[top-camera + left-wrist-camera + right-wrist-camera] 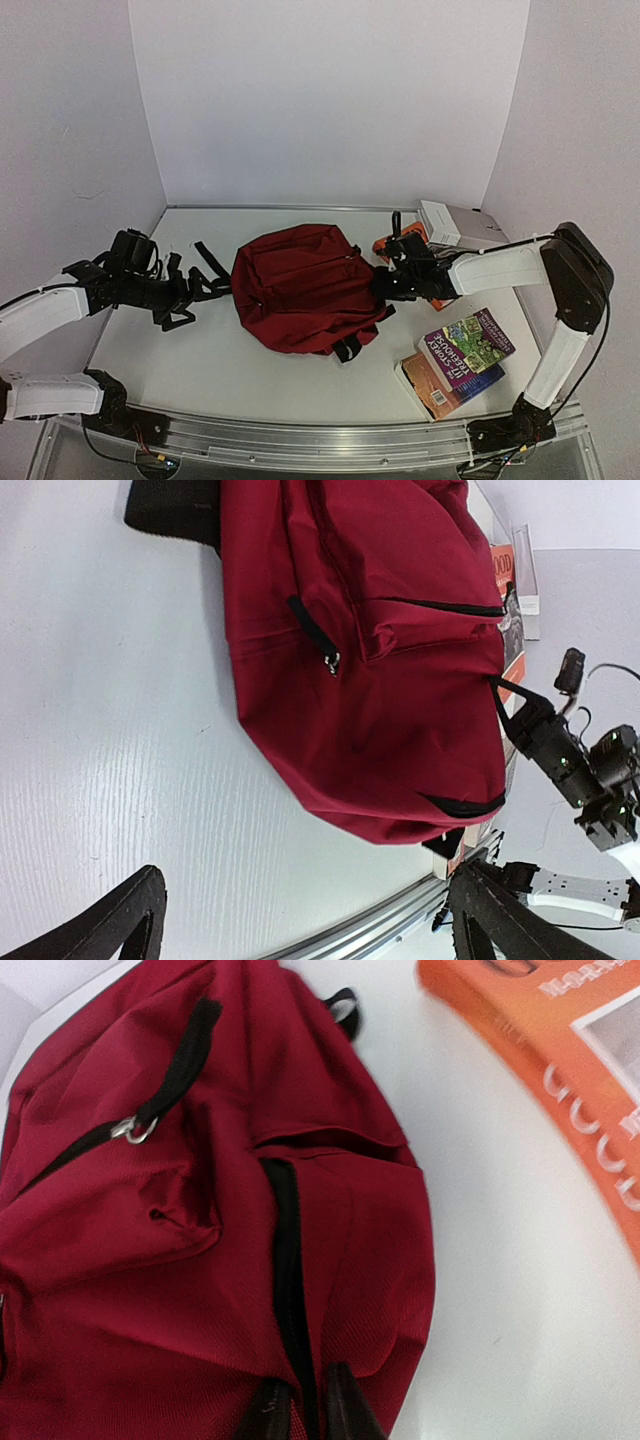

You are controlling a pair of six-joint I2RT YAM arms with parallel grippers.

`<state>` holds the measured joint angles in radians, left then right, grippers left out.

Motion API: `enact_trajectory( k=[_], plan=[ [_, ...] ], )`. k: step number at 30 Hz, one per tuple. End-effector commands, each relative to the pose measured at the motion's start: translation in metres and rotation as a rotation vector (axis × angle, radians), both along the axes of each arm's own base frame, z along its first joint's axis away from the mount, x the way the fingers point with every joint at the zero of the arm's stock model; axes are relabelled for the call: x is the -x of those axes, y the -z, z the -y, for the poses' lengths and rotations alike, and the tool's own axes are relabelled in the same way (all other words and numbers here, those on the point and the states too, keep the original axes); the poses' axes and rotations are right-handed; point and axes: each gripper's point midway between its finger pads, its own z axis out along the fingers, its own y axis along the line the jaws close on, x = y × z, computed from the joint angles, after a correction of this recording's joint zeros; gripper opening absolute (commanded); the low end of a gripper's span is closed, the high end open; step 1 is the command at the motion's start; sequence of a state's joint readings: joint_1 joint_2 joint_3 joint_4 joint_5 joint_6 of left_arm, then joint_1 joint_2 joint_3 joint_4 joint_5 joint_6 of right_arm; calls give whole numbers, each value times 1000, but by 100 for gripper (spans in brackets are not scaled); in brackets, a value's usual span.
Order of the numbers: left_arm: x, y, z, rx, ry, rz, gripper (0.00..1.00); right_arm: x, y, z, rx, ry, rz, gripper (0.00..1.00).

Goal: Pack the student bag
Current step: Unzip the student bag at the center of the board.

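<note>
— Overhead, where does the student bag lie?

— Flat at mid-tabletop, between the two arms, its black straps trailing toward the left arm. A white box sits at the back right. Two stacked books lie at the front right, well apart from the bag.

— And the jaws?

— From above both are dark shapes, hard to read. The wrist cameras settle it. The left wrist view shows its fingers spread wide at the lower corners, with only bare tabletop between them and the bag ahead, not touched. In the right wrist view the right arm has its fingertips set close together, over the bag's black zipper seam at the edge.

— Anything else only the wrists catch?

— A silver zip pull on the upper pocket, and an orange book just beside the bag. Overhead that book is mostly hidden beneath the right arm.
</note>
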<state>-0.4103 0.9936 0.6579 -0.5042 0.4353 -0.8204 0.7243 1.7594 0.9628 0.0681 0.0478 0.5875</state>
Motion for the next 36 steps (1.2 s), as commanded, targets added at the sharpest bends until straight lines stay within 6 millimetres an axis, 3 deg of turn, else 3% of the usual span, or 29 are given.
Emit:
enact_trajectory(
  k=[1,2,4,8,11,18,22,27,31,36],
  plan=[
    [-2,-15,3,80,-28,51,98,-37,-39,-7,52,-48,94,61],
    [-1,-14,3,85,-31,50,98,-37,-51,-16,15,-74,95,73],
    [1,-10,3,95,-37,46,99,-29,-79,-34,-74,-132,112,83],
    [1,-1,6,125,-40,25,99,-4,-121,-72,-100,-244,208,87],
    [-2,6,9,140,-44,12,99,23,-127,-104,-88,-358,223,85],
    [-13,11,17,163,-45,11,99,94,-87,-165,-9,-612,165,72],
    [-17,15,19,166,-41,4,99,118,-60,-178,14,-675,117,61],
    [-20,25,23,169,-31,-17,99,131,-24,-176,81,-694,76,53],
    [-25,31,26,168,-30,-28,99,144,-6,-173,107,-723,52,42],
    [-34,39,29,167,-37,-33,99,165,19,-168,125,-770,9,23]
  ],
)
